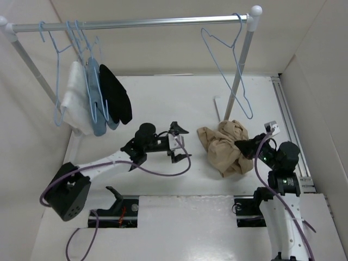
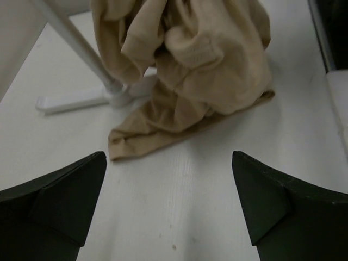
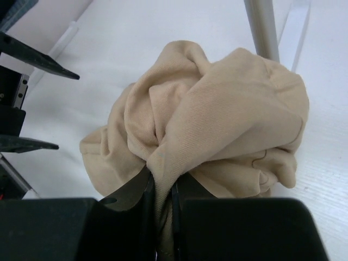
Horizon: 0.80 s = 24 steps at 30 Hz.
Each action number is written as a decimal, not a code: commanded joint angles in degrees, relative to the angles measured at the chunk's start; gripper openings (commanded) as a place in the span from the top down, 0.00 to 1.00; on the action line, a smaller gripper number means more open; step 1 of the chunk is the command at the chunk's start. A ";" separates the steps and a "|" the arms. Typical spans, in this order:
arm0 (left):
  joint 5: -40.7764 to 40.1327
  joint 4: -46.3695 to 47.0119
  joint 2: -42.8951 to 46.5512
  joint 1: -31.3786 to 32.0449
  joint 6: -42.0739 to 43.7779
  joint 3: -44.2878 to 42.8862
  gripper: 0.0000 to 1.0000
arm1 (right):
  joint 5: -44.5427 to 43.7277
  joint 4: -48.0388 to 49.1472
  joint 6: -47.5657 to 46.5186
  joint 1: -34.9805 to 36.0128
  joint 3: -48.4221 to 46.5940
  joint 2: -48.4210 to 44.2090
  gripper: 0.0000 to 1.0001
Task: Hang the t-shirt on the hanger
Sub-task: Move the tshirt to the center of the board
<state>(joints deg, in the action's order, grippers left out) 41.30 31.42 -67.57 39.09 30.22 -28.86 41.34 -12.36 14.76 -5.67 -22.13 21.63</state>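
My right end effector (image 1: 243, 145) is pinched shut on a fold of the tan t-shirt (image 3: 217, 125). The cloth is squeezed into a thin seam between the two fingers, so the rest of the shirt bunches beyond the grip in a crumpled ball rather than lying flat. Its lower folds rest on the white tabletop (image 1: 163, 103) right at the foot of the rack's right post (image 1: 232, 98), on the side nearest my bases, and one flap trails out flat from the post towards my left arm. I judge this hold is meant to lift the shirt and let it fall open, since bunched like this it shows neither the neck hole nor the label. My left end effector (image 2: 169, 168) stands wide open and holds nothing. It hovers clear above the tabletop, well apart from the post on my left arm's side, with its fingers aimed at that trailing flap. To me that looks like readiness to take a second hold so both arms can spread the cloth. The light-blue wire hanger (image 1: 223, 72) hangs empty by its hook from the silver rail (image 1: 136, 23), just beside the top of the post, so the shirt must be raised to it. At the rail's end far from the post hang a white garment (image 1: 75, 103), a light-blue garment (image 1: 97, 103) and a black garment (image 1: 115, 95), out of the way.
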 commanded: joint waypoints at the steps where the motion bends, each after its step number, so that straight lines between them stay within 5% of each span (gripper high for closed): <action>1: 3.25 12.52 -4.83 3.88 -8.23 -7.24 0.00 | -1.52 13.11 3.23 0.57 0.06 -2.02 1.00; 6: 3.01 19.80 -17.40 9.32 -18.95 -14.37 0.00 | -4.69 17.99 7.12 0.57 3.93 -4.05 1.00; 18: -10.70 27.28 -32.44 16.72 -23.89 -22.55 0.00 | -3.29 19.13 9.76 1.10 8.33 -10.03 1.00; 20: -12.21 27.29 -33.68 17.42 -23.89 -23.26 0.16 | -1.36 19.13 9.76 1.10 8.94 -10.03 1.00; 21: -12.73 27.29 -34.38 17.42 -23.89 -23.78 0.48 | -1.35 19.13 9.76 1.10 8.95 -10.03 1.00; 23: -14.48 26.42 -34.38 17.42 -23.89 -23.78 0.78 | -0.47 19.13 8.97 1.10 8.95 -10.03 0.95; 24: -15.19 24.85 -34.38 17.42 -23.89 -23.78 0.92 | -0.47 19.13 8.97 1.10 8.95 -9.24 0.72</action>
<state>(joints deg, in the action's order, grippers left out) 29.58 54.06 -103.18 56.58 7.20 -50.35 38.72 1.23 23.73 -5.17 -12.91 12.38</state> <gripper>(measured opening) 0.144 0.214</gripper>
